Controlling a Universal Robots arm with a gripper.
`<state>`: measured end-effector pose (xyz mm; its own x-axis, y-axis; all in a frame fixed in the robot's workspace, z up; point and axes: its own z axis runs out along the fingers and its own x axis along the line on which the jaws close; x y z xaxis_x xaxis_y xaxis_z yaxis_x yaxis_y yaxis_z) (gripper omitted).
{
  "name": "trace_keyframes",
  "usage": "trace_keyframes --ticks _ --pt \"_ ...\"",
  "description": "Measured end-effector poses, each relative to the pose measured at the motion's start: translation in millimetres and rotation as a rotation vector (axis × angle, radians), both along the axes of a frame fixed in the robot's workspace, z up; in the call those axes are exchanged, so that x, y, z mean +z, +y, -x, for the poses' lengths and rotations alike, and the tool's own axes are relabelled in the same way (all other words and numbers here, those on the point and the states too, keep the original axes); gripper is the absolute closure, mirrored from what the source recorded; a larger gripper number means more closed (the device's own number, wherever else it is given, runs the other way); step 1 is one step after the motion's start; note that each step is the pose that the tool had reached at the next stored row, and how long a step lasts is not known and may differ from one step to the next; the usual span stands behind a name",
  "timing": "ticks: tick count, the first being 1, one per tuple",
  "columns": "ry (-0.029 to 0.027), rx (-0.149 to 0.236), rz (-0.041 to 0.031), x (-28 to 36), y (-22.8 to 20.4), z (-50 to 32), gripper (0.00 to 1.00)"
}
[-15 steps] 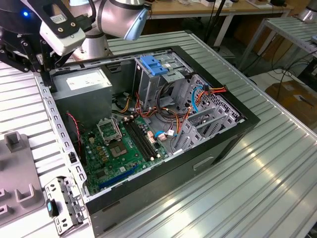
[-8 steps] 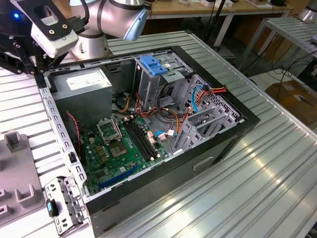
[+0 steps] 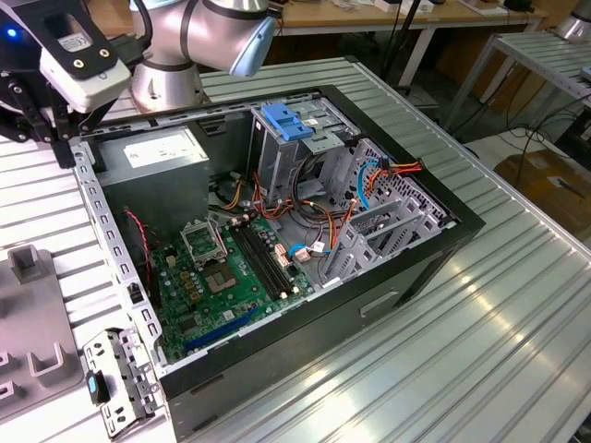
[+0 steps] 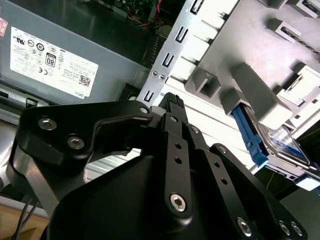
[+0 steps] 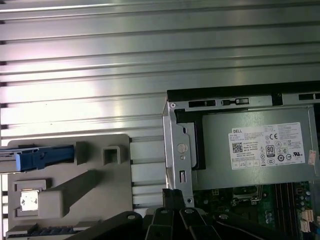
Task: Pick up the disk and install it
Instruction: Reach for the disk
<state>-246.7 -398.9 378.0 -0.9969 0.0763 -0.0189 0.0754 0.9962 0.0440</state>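
Exterior view is showing the ribbed metal table [image 3: 499, 369] stretching wide beside the open computer case [image 3: 416, 268], giving open room toward the exterior view's right. The case's perforated rim [image 3: 111, 240] is running near the grey holder [image 3: 46, 305] at the exterior view's left, with a narrow strip of table between them. In the second wrist view the disk [image 4: 286, 145] is resting in that holder, outside the case, its blue rail [image 4: 250, 137] facing the rim. The gripper [image 4: 172, 102] is hovering over the rim's edge, claws pressed together, gripping nothing, well apart from the disk.
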Motion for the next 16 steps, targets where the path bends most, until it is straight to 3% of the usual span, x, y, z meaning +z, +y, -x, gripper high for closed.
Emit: trace_keyframes --ticks 16 --pt "0.0022 0.0 0.0 -4.6 0.0 26.1 0.89"
